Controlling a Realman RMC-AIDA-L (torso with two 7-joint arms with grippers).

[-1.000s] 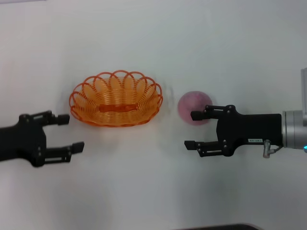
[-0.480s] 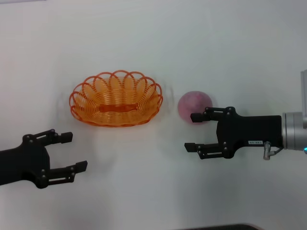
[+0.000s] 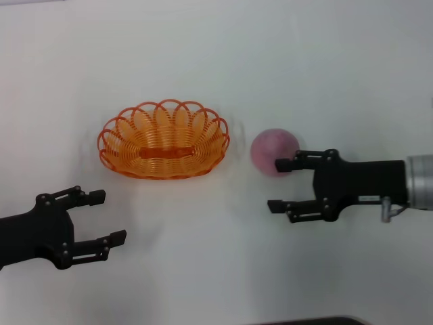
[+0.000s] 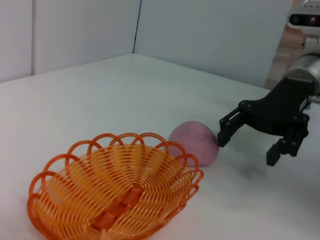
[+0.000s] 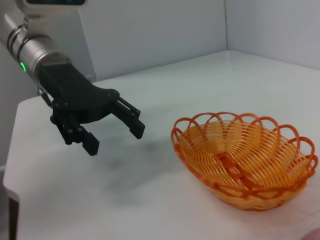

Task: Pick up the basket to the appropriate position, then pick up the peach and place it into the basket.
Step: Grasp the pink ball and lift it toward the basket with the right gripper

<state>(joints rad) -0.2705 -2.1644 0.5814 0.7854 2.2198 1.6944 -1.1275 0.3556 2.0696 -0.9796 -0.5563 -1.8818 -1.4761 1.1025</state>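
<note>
The orange wire basket (image 3: 163, 150) stands empty on the white table, left of centre. The pink-purple peach (image 3: 271, 149) lies on the table just to its right, apart from it. My right gripper (image 3: 277, 185) is open and empty beside the peach, its upper finger against the peach's near right side. My left gripper (image 3: 110, 217) is open and empty, nearer the front edge than the basket and to its left. The left wrist view shows the basket (image 4: 112, 200), the peach (image 4: 194, 143) and the right gripper (image 4: 247, 150). The right wrist view shows the basket (image 5: 245, 162) and the left gripper (image 5: 115, 139).
The white table (image 3: 216, 61) has grey walls behind it in the wrist views. Its corner and edge (image 5: 12, 182) show in the right wrist view behind the left arm. A dark strip (image 3: 318, 320) lies at the front edge.
My left gripper has drawn back from the basket's left side toward the front edge, still open. My right gripper has shifted slightly to the right. Basket and peach have not moved.
</note>
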